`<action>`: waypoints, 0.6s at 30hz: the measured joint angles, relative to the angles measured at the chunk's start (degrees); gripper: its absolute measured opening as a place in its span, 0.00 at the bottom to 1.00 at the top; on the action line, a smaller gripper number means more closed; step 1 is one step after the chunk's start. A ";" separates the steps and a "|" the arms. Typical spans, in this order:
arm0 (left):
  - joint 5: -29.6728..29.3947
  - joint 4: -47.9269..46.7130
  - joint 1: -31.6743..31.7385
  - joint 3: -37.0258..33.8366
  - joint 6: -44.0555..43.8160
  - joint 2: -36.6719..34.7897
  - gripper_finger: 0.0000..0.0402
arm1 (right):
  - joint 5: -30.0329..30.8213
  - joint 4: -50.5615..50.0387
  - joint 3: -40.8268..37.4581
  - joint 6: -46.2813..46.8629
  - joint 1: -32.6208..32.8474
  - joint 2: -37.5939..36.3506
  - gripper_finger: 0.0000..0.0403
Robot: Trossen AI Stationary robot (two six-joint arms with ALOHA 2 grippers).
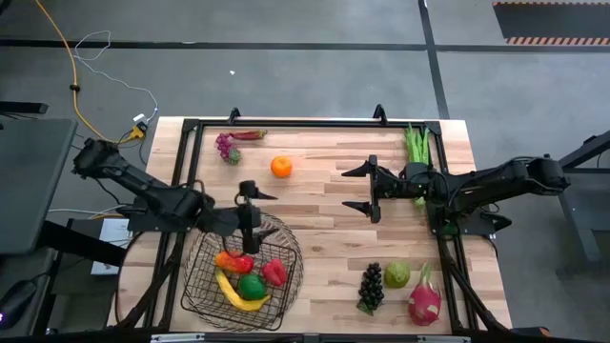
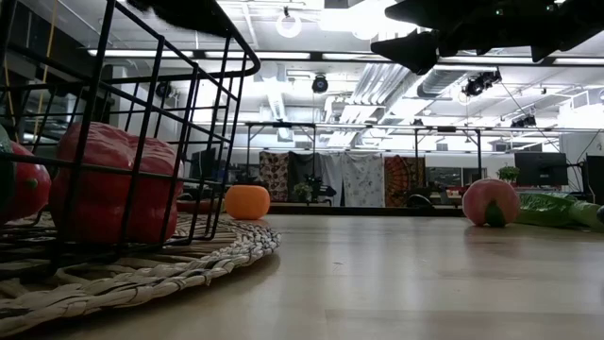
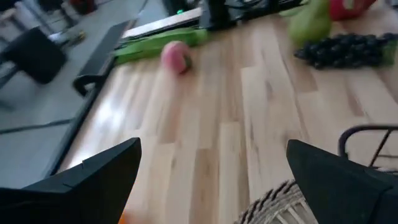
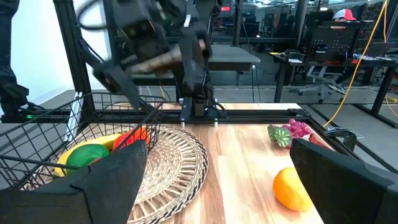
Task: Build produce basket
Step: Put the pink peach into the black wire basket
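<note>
Left gripper: jaws wide, nothing held, hovering over the far rim of the wire basket, which sits on a woven mat near the table's front left.

Right gripper: jaws wide, empty, mid-table.

Basket contents: banana, lime, red pieces.

Loose: orange, purple grapes, dark grapes, dragon fruit.

Handling advice — the orange looks the likeliest next pick; descend square over it, close gently, since round fruit rolls.

Markings — none legible.
</note>
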 joint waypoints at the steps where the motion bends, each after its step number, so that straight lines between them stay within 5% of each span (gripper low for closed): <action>1: 2.36 4.39 1.80 -2.44 1.55 -0.67 0.97 | 0.02 -0.15 0.00 0.00 -0.01 0.00 0.96; 9: 13.82 30.21 12.25 -14.87 4.31 -10.35 0.97 | 0.00 -0.96 -0.02 -0.02 -0.01 -0.02 0.96; 18: 16.07 45.39 14.50 -24.43 1.62 -14.76 0.97 | 1.13 -1.52 -0.02 0.00 0.01 -0.02 0.96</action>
